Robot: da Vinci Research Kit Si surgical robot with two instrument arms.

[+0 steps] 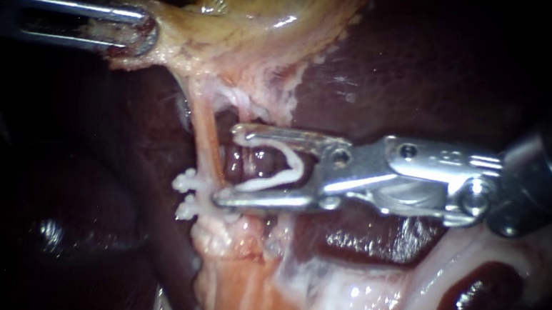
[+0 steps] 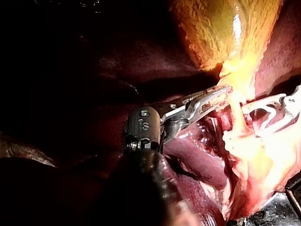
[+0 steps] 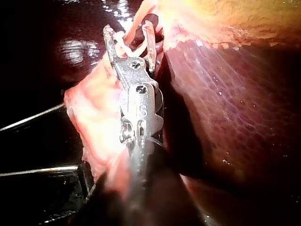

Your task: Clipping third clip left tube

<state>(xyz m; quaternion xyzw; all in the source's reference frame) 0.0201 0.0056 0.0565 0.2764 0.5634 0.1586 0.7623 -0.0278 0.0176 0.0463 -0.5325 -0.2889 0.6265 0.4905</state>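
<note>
Closest to the lens lies wet pale tissue (image 1: 341, 308), glistening below the right instrument (image 1: 230, 164). Behind everything spreads the dark maroon liver (image 1: 411, 66). The yellow-green gallbladder (image 1: 254, 0) lies against its upper part and narrows to a pale, ragged neck.

The right instrument comes in across the liver. Its metal claw stands wide and holds an open white clip (image 1: 297, 169), whose two legs rest against the claw's upper and lower halves. The left instrument (image 1: 143, 34) has its claw clamped narrow on the pale fringe at the gallbladder's neck, and the fringe stretches taut towards it.

From that neck the left tube (image 1: 205, 136), a thin pink strand, runs down to the pale tissue. The wide claw's tips reach this tube's side, and the lower tip touches it. The tube sits outside the open clip. A darker red strand (image 1: 246, 162) shows between the claw's halves, just beside the tube.

Two small closed clips (image 1: 187, 182) sit on the left tube, one under the other, just below the lower tip. Their ends stick out on the side away from the right instrument.
</note>
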